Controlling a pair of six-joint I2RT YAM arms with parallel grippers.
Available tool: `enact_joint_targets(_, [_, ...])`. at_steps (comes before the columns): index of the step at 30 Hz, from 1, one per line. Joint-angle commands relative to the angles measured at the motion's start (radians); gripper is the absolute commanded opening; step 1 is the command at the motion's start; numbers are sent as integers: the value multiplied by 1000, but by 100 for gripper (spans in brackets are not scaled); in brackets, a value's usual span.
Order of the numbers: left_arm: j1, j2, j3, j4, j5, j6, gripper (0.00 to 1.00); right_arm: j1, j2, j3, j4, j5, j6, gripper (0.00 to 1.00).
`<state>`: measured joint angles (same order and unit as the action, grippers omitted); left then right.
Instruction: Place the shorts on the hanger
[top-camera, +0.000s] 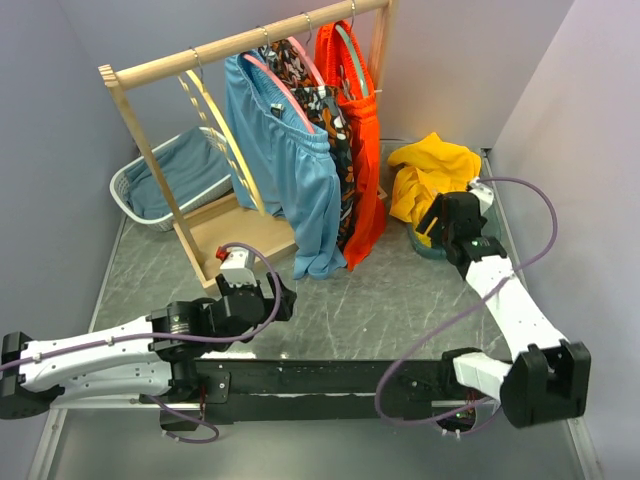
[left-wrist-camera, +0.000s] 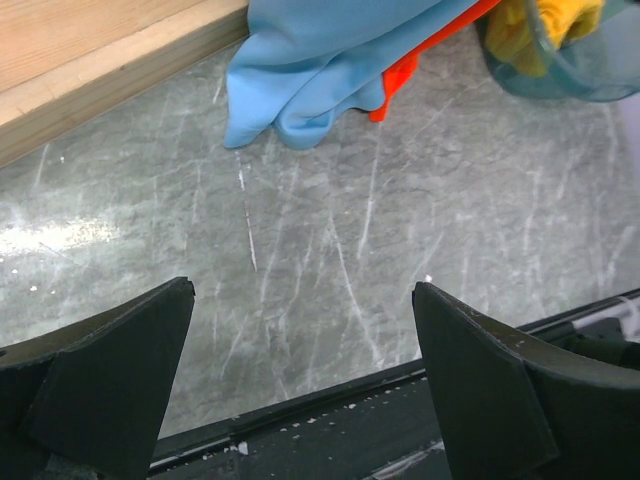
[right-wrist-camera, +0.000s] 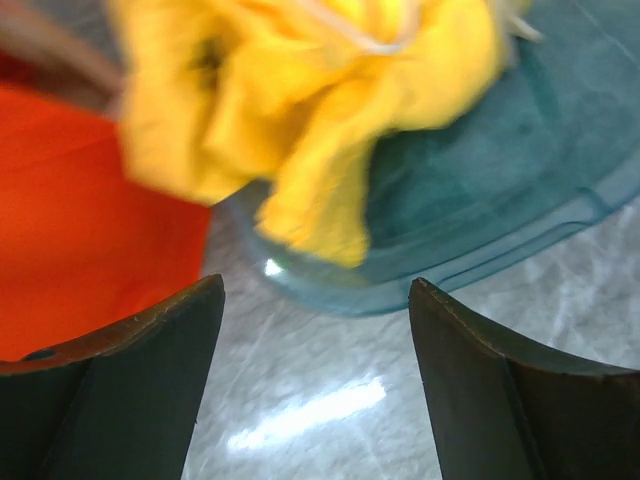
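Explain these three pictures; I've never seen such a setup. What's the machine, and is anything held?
Two robot arms are bolted to a grey table. The big picture looks down from above; the other two come from cameras on each wrist. The left gripper hangs open over the table. The right gripper, also open, faces yellow shorts heaped in a teal tub. A wooden rack carries an empty wooden hanger, blue shorts and orange shorts. Nothing is held.
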<state>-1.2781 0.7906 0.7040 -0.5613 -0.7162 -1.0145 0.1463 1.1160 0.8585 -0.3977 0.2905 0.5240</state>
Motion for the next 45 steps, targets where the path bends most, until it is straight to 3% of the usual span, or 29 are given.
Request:
enact_joint_targets(1, [-4, -48, 28, 12, 14, 14, 96, -105, 65, 37, 85, -20, 36, 81])
enact_joint_targets(13, [-4, -44, 51, 29, 21, 51, 97, -188, 398, 149, 198, -125, 133, 78])
enact_joint_targets(18, [-4, -33, 55, 20, 15, 40, 96, -191, 443, 140, 207, -145, 139, 53])
enact_joint_targets(19, [-4, -31, 51, 24, 15, 43, 96, -189, 427, 136, 211, -148, 137, 36])
enact_joint_targets(22, [-6, -22, 52, 41, 24, 48, 96, -191, 366, 157, 172, -133, 133, 2])
enact_joint_targets(23, [-4, -19, 55, 43, 27, 48, 96, -191, 342, 180, 143, -123, 130, 0])
enact_joint_targets(34, [-6, 30, 94, 101, 44, 105, 97, -189, 36, 470, -72, -103, 96, 0])
enact_joint_targets(45, [-4, 120, 192, 201, 57, 208, 98, -175, -116, 755, -199, -191, 99, 0])
